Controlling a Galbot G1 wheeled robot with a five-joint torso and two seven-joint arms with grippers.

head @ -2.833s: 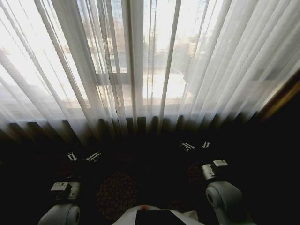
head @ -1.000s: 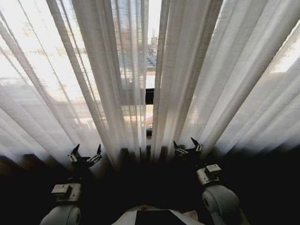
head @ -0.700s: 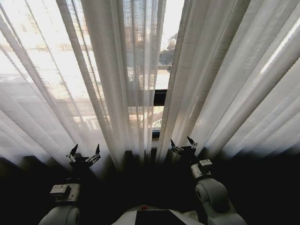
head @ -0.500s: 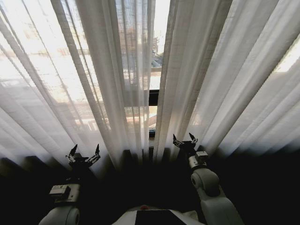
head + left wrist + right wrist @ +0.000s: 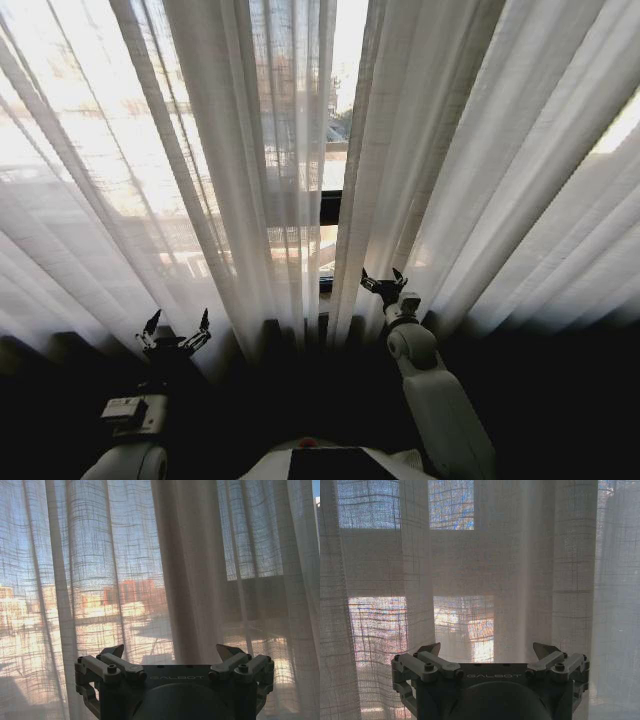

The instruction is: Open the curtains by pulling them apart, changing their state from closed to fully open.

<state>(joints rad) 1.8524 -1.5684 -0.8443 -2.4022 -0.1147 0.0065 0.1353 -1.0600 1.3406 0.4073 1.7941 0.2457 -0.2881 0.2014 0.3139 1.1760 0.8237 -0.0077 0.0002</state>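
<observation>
Sheer white pleated curtains (image 5: 250, 150) hang across the window, with a narrow gap at the centre where the two panels meet. My right gripper (image 5: 383, 281) is stretched forward and open, right at the inner edge of the right panel (image 5: 400, 180). My left gripper (image 5: 177, 328) is open and lower, in front of the left panel's bottom folds. The right wrist view has the open right gripper (image 5: 489, 651) close against the fabric (image 5: 485, 570). In the left wrist view the open left gripper (image 5: 172, 652) faces pleats (image 5: 190, 565) a little farther off.
A dark window frame bar (image 5: 330, 205) shows through the central gap. Below the curtain hems the floor (image 5: 560, 400) is dark. Buildings show outside through the fabric.
The right arm has reached forward and up, bringing its gripper to the right panel's inner edge. The left gripper has hardly moved. The head view shifted closer to the curtains since the earliest frame.
</observation>
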